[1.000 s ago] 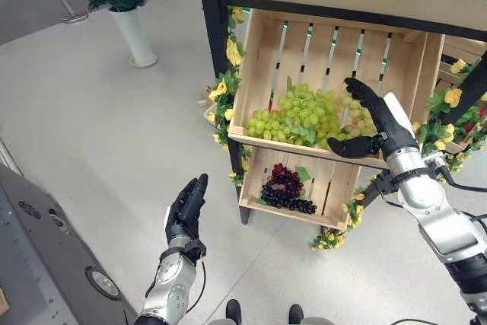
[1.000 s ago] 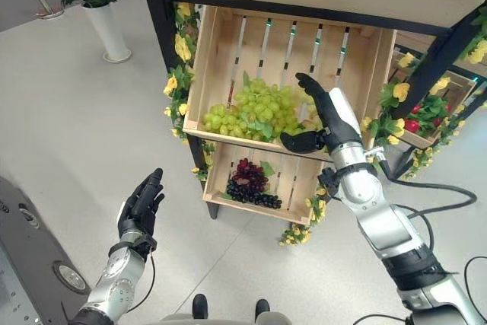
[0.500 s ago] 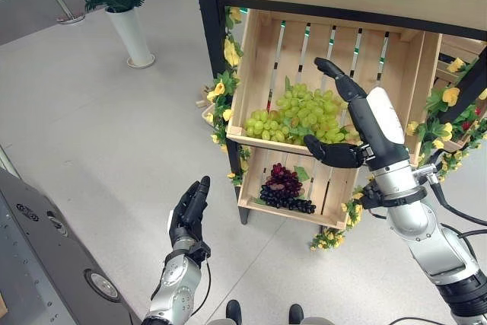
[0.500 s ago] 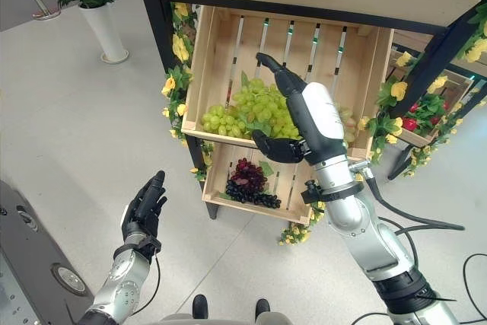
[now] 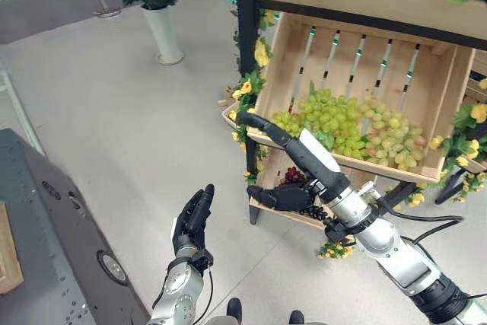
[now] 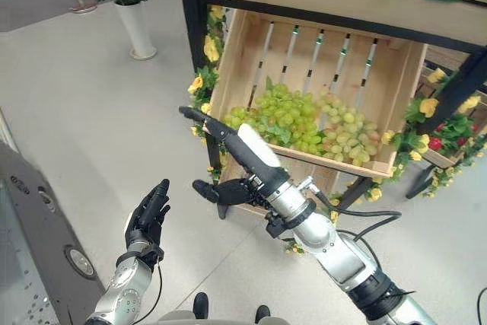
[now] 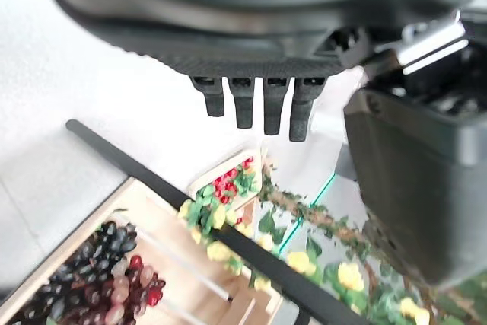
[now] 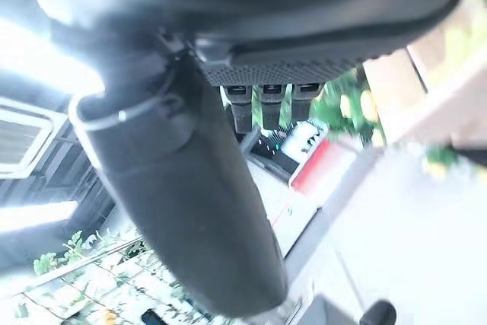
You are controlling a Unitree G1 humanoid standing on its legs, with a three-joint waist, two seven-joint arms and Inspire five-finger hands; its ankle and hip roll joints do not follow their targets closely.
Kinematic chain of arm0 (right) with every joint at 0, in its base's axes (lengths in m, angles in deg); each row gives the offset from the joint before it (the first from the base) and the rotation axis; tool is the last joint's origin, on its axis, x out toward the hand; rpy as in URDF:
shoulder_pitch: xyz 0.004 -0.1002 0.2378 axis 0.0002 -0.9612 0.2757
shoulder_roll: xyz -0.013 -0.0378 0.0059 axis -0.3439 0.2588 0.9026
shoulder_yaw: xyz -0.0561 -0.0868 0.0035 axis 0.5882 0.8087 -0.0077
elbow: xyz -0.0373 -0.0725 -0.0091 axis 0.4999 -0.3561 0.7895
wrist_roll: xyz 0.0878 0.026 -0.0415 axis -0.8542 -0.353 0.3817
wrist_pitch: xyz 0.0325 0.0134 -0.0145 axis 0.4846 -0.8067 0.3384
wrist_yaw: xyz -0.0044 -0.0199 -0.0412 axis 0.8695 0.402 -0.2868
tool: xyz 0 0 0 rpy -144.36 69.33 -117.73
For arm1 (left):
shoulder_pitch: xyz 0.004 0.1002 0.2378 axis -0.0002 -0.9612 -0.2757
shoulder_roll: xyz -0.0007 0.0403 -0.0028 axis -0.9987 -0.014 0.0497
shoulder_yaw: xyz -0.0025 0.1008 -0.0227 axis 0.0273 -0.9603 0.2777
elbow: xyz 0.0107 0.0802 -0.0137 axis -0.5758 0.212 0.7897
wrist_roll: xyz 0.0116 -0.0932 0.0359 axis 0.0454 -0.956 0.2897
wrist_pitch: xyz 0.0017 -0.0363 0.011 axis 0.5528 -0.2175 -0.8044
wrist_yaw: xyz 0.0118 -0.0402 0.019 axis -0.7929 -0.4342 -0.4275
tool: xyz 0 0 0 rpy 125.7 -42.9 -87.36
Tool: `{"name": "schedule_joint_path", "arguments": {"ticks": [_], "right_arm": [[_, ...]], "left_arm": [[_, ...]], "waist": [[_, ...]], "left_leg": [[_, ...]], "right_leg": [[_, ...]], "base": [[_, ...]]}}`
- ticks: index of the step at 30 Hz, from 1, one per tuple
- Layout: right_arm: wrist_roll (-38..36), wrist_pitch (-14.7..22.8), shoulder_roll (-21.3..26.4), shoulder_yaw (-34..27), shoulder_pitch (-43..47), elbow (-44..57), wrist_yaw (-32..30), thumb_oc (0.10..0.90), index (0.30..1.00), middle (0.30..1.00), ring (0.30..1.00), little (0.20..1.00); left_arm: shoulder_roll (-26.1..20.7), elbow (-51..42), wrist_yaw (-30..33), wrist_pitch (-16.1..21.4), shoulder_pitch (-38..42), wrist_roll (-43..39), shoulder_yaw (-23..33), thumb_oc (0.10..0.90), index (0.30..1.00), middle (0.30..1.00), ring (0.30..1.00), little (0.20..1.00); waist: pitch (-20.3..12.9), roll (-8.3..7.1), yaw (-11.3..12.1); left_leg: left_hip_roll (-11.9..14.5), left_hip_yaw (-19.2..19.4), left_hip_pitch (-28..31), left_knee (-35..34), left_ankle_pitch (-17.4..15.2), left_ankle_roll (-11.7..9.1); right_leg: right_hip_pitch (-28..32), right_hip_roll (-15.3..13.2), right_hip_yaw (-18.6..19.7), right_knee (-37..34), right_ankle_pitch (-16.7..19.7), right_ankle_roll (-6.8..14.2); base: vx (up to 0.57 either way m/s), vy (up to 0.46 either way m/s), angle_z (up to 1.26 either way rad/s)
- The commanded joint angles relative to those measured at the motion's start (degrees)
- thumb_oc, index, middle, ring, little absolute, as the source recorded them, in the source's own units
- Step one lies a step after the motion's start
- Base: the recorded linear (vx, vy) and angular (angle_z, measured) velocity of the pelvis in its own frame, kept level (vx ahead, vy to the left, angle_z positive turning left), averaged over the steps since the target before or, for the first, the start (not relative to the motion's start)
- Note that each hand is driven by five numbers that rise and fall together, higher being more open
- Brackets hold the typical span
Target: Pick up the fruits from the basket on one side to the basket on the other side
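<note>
Left eye view: the right hand (image 5: 293,169) is held in front of the upper crate's (image 5: 285,58) left corner, fingers straight and spread, nothing gripped. Green grapes (image 5: 335,123) are piled in that crate, dark grapes (image 7: 91,283) in the lower crate (image 5: 268,207). The left hand (image 5: 190,218) is held open over the floor (image 5: 114,127).

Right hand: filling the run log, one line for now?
right hand: open, empty | green grapes: in upper crate | left hand: open, idle

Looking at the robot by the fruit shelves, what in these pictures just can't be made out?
- Dark purple grapes in the lower wooden crate: mostly hidden behind the right hand in both eye views.
- Red fruit among yellow flowers, right eye view: too small to identify.
</note>
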Motion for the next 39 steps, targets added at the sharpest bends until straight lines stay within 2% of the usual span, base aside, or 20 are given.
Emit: {"name": "schedule_joint_path", "arguments": {"ticks": [1, 6, 8, 10, 12, 13, 15, 17, 18, 20, 22, 25, 27, 28, 31, 32, 35, 37, 38, 39], "right_arm": [[-4.8, 3.7, -1.9, -0.8, 2.2, 1.6, 0.4, 0.8, 0.9, 0.9, 0.9, 0.9], [-8.8, 1.8, -4.5, 0.1, -3.0, -3.7, 2.4, 0.8, 0.9, 0.9, 0.9, 0.9], [-10.7, 1.7, -5.6, 0.6, -4.8, -5.9, 4.4, 0.8, 0.9, 0.9, 0.9, 0.9], [-12.3, 1.0, -6.3, 0.9, -6.0, -7.6, 6.0, 0.8, 0.9, 0.9, 0.9, 0.9], [-14.6, 1.0, -6.4, 0.6, -8.1, -9.7, 6.2, 0.8, 0.9, 0.9, 0.9, 0.9], [-15.8, 0.3, -6.4, 0.4, -8.7, -10.3, 6.4, 0.8, 0.9, 0.9, 0.9, 0.9], [-18.7, -0.1, -7.5, -0.2, -10.1, -15.1, 7.5, 0.8, 0.9, 0.9, 0.9, 0.9], [-20.0, -2.0, -8.2, -0.3, -10.3, -18.0, 8.8, 0.8, 0.9, 0.9, 0.9, 0.9], [-19.4, -3.7, -9.0, 0.0, -9.7, -21.8, 9.1, 0.8, 0.9, 0.9, 0.9, 0.9], [-19.3, -5.6, -9.4, -0.3, -9.6, -24.6, 9.3, 0.8, 0.9, 0.9, 0.9, 0.9], [-19.3, -7.2, -9.9, -1.5, -10.4, -28.7, 9.0, 0.8, 0.9, 0.9, 0.9, 0.9], [-17.2, -9.1, -10.8, -2.0, -10.8, -36.6, 7.9, 0.8, 0.9, 0.9, 0.9, 0.9], [-18.4, -9.8, -12.0, -2.7, -10.7, -41.4, 7.0, 0.8, 0.9, 0.9, 0.9, 0.9], [-21.1, -10.8, -13.6, -4.1, -11.5, -44.5, 6.8, 0.8, 0.9, 0.9, 0.9, 0.9], [-26.5, -12.4, -17.0, -7.6, -13.8, -50.1, 8.0, 0.8, 0.9, 0.9, 0.9, 0.9], [-28.7, -12.6, -19.4, -9.4, -14.3, -53.5, 8.2, 0.8, 0.9, 0.9, 0.9, 0.9], [-31.7, -13.4, -22.3, -9.8, -12.3, -57.5, 7.1, 0.8, 0.9, 0.9, 0.9, 0.9], [-31.2, -13.6, -23.2, -9.3, -10.0, -61.2, 7.8, 0.8, 0.9, 0.9, 0.9, 0.9], [-30.6, -13.8, -23.3, -9.2, -9.6, -62.0, 8.0, 0.8, 0.9, 0.9, 0.9, 0.9], [-29.7, -14.4, -23.6, -8.9, -7.9, -65.1, 8.1, 0.8, 0.9, 0.9, 0.9, 0.9]], "left_arm": [[-0.5, 0.7, -1.6, 5.6, 3.9, 4.2, -0.1, 0.8, 0.9, 0.9, 0.9, 0.9], [-1.0, 2.2, -3.0, 4.4, 2.7, 5.3, 0.3, 0.8, 0.9, 0.9, 0.9, 0.9], [-1.8, 3.1, -3.7, 4.1, 2.5, 5.0, 0.7, 0.8, 0.9, 0.9, 0.9, 0.9], [-2.4, 4.1, -4.1, 3.4, 3.1, 4.7, 1.5, 0.8, 0.9, 0.9, 0.9, 0.9], [-3.2, 6.2, -5.1, 2.3, 5.2, 4.2, 1.6, 0.8, 0.9, 0.9, 0.9, 0.9], [-3.2, 6.9, -4.7, 1.9, 6.0, 3.6, 1.4, 0.8, 0.9, 0.9, 0.9, 0.9], [-2.2, 9.8, -3.6, 2.3, 7.6, 3.6, 0.7, 0.8, 0.9, 0.9, 0.9, 0.9], [-1.2, 11.2, -2.5, 2.2, 7.7, 1.9, 0.8, 0.8, 0.9, 0.9, 0.9, 0.9], [0.3, 12.5, -2.3, 2.7, 6.8, 1.3, 1.5, 0.8, 0.9, 0.9, 0.9, 0.9], [1.0, 13.9, -3.2, 2.5, 6.3, 0.2, 1.1, 0.8, 0.9, 0.9, 0.9, 0.9], [2.1, 16.0, -6.0, 1.3, 6.1, 1.6, 0.8, 0.8, 0.9, 0.9, 0.9, 0.9], [4.0, 17.6, -8.0, 1.3, 5.9, 1.7, -1.1, 0.8, 0.9, 0.9, 0.9, 0.9], [5.3, 19.0, -9.0, 1.9, 6.2, 0.8, -1.5, 0.8, 0.9, 0.9, 0.9, 0.9], [6.3, 20.2, -9.9, 1.8, 6.6, 0.3, -1.6, 0.8, 0.9, 0.9, 0.9, 0.9], [7.5, 22.9, -10.7, 0.0, 7.0, -0.3, -2.3, 0.8, 0.9, 0.9, 0.9, 0.9], [8.0, 25.6, -11.1, -2.7, 8.5, 1.0, -3.0, 0.8, 0.9, 0.9, 0.9, 0.9], [7.7, 31.2, -10.7, -6.5, 11.2, 8.1, -4.5, 0.8, 0.9, 0.9, 0.9, 0.9], [6.9, 35.5, -13.3, -6.7, 11.3, 11.8, -5.0, 0.8, 0.9, 0.9, 0.9, 0.9], [6.7, 36.3, -14.0, -6.7, 11.3, 11.8, -5.1, 0.8, 0.9, 0.9, 0.9, 0.9], [6.1, 39.1, -16.4, -6.7, 11.2, 11.9, -5.2, 0.8, 0.9, 0.9, 0.9, 0.9]], "waist": [[-3.0, -0.08, 1.0], [-2.5, 0.23, 1.3], [-1.5, 0.42, 0.6], [-0.5, 0.64, -0.4], [-0.4, 0.76, -2.2], [-0.5, 0.67, -2.6], [-0.4, -0.21, -3.2], [-0.2, -1.05, -2.6], [0.7, -1.59, -2.3], [1.4, -2.03, -2.2], [1.8, -2.64, -2.7], [1.1, -3.81, -3.7], [0.4, -3.75, -4.7], [-0.3, -3.01, -5.9], [-1.4, -1.18, -8.2], [-1.6, -0.11, -9.0], [-1.1, -0.89, -8.2], [-0.6, -1.15, -7.7], [-0.7, -1.13, -7.6], [-0.5, -0.66, -7.2]], "left_leg": [[-1.5, -0.4, 3.8, 0.5, -12.2, 0.1], [-1.9, -2.5, 3.1, 0.5, -11.4, 0.9], [-2.1, -3.4, 3.1, 0.5, -10.7, 1.7], [-2.0, -5.1, 3.1, 0.5, -10.1, 2.2], [-1.8, -8.9, 2.4, 0.5, -9.2, 2.3], [-1.8, -9.9, 2.2, 0.5, -9.0, 2.2], [-0.8, -11.4, 1.2, 0.5, -8.0, 0.5], [0.4, -10.7, 0.0, 0.5, -7.2, -1.4], [3.2, -7.8, -2.1, 0.7, -4.7, -3.2], [4.2, -5.1, -3.8, 1.7, -3.9, -3.9], [4.2, -0.7, -6.1, 6.7, -5.1, -3.9], [1.7, 5.2, -6.0, 24.1, -15.7, -0.7], [0.2, 7.2, -4.6, 30.0, -20.3, 1.5], [-0.4, 8.3, -2.2, 31.6, -20.2, 1.5], [-1.5, 8.3, 3.6, 26.6, -19.4, 0.5], [-3.4, 6.5, 7.2, 13.0, -19.7, 0.7], [-5.2, 3.5, 6.0, 3.3, -17.1, 1.6], [-5.6, 1.3, 5.4, 0.8, -15.8, 2.3], [-5.6, 1.1, 5.1, 0.7, -15.6, 2.4], [-5.3, 0.8, 4.4, 0.6, -14.9, 3.1]], "right_leg": [[1.6, -0.8, -4.2, 0.3, -4.5, 0.0], [0.4, -1.2, -6.0, 6.3, -7.0, 0.1], [-3.3, -1.8, -4.6, 14.4, -6.2, 1.0], [-6.0, -1.5, -0.9, 18.6, -5.8, 1.3], [-6.2, 0.9, 5.8, 17.6, -8.0, -0.4], [-5.8, 1.4, 6.9, 16.8, -8.6, -0.8], [-3.4, 3.1, 8.4, 12.8, -9.9, -2.1], [-2.1, 3.1, 7.0, 9.7, -9.1, -2.5], [-1.6, 3.6, 5.5, 9.0, -9.1, -3.4], [-1.0, 3.7, 3.9, 8.3, -8.8, -4.1], [-0.3, 3.6, 1.8, 7.6, -8.4, -4.7], [-0.8, 1.9, 0.0, 6.3, -7.3, -4.7], [-1.8, 2.0, 0.2, 6.6, -6.7, -4.5], [-2.9, 2.9, 0.7, 7.2, -6.7, -4.5], [-5.4, 4.6, 1.3, 8.8, -6.6, -4.2], [-7.6, 5.3, 0.7, 8.8, -5.4, -2.9], [-11.5, 5.5, 0.8, 6.5, -1.0, -1.0], [-13.8, 5.7, 3.4, 5.2, 0.8, 0.3], [-14.3, 5.7, 3.9, 5.7, 0.7, 0.4], [-15.3, 5.2, 3.9, 11.2, -0.2, 0.5]], "base": [[0.01, -0.01, 0.05], [0.0, -0.033, 0.16], [-0.04, -0.093, 0.18], [-0.05, -0.2, 0.2], [-0.05, -0.338, 0.31], [-0.04, -0.37, 1.08], [-0.09, -0.518, 1.41], [-0.17, -0.511, 0.83], [-0.17, -0.36, 0.44], [-0.2, -0.324, 0.45], [-0.23, -0.242, 0.63], [-0.18, -0.072, 0.67], [-0.18, 0.042, 0.26], [-0.25, 0.136, 0.3], [-0.27, 0.185, 0.48], [-0.36, 0.156, 0.54], [-0.46, 0.093, 0.93], [-0.39, 0.03, 0.75], [-0.36, 0.012, 0.37], [-0.33, 0.016, 0.12]]}}
